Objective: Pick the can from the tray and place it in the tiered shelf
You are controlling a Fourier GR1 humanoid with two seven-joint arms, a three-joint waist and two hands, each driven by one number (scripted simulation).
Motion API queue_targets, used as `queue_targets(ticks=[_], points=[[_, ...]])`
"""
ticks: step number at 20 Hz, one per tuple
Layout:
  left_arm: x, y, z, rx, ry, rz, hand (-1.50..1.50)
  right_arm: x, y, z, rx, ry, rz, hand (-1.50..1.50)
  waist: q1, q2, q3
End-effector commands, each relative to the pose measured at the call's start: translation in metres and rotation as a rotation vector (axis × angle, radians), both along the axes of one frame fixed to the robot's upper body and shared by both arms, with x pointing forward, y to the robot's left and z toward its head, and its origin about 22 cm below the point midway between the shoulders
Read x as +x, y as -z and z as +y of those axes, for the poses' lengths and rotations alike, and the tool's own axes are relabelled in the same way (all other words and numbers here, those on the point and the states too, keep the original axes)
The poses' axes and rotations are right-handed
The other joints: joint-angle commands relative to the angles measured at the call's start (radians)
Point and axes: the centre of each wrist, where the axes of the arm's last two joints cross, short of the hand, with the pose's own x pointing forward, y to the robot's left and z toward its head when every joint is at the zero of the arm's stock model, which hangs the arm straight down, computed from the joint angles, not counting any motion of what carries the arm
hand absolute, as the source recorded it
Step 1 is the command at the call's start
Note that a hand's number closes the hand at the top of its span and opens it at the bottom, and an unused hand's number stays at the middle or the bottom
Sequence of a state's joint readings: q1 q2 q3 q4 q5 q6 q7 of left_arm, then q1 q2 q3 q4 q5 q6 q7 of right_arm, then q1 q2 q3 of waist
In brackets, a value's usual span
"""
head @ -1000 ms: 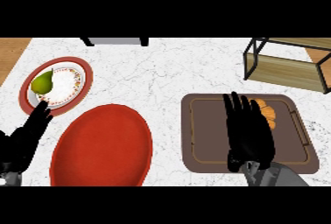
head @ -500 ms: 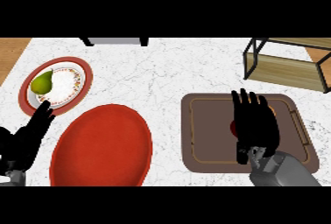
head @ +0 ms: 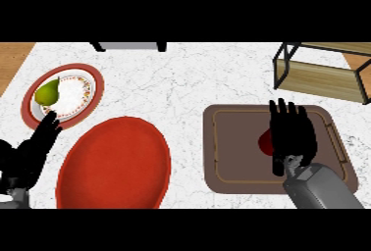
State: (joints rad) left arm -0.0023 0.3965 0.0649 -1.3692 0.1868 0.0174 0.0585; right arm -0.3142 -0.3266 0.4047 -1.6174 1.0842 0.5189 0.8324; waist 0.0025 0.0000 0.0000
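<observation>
The can (head: 266,142) lies in the tray (head: 232,162), near the tray's middle, and only a red sliver of it shows, because the right hand (head: 293,135) is spread flat over it. That hand's fingers look straight and a little apart, pointing toward the tray's far edge, with the thumb trailing back toward the tray's near edge; nothing shows them curled round the can, so the grasp reads as not yet made (though what happens under the palm is hidden). The tiered shelf (head: 319,81) stands beyond the tray's far right corner, apart from it, and nothing can be seen on its boards. Judged from this, the task is at its very start: the hand has found the can, but the closing, the lift, the carry past the tray's far edge and the setting down in the shelf are all left to do. The left hand (head: 33,149) rests well to the left of the tray, at the counter's near edge, fingers straight and holding nothing. Between it and the tray lies a large red plate (head: 112,164), and farther left of the tray a smaller patterned plate (head: 76,98) holds a pear (head: 47,92); neither has a part in the task.
</observation>
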Motion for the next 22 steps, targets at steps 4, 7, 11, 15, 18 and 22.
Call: queue_targets(ticks=[4,7,11,15,18,22], points=[[0.014,0.004,0.009,-0.005,0.007,0.007,0.00,0.007,0.012,0.004,-0.008,-0.002,-0.015,-1.50,-0.002,0.001,0.000],[0.004,-0.024,0.005,-0.004,-0.005,0.009,0.00,0.029,0.021,-0.020,0.000,0.019,0.029,-1.50,0.004,0.000,0.000],[-0.001,-0.007,-0.007,-0.010,0.019,0.008,0.00,0.013,0.042,-0.036,0.007,0.051,0.051,1.50,-0.001,0.000,0.000],[-0.009,-0.011,-0.012,0.007,-0.002,0.006,0.00,0.015,0.046,-0.012,0.023,0.017,0.071,1.50,0.002,0.000,0.000],[-0.009,-0.003,0.004,-0.005,0.012,0.015,0.00,0.026,0.041,-0.036,-0.001,-0.033,0.030,1.50,0.001,0.000,0.000],[-0.002,0.010,-0.005,0.013,-0.009,-0.025,0.00,0.007,0.049,-0.023,-0.013,-0.055,-0.024,1.50,-0.004,0.000,0.000]])
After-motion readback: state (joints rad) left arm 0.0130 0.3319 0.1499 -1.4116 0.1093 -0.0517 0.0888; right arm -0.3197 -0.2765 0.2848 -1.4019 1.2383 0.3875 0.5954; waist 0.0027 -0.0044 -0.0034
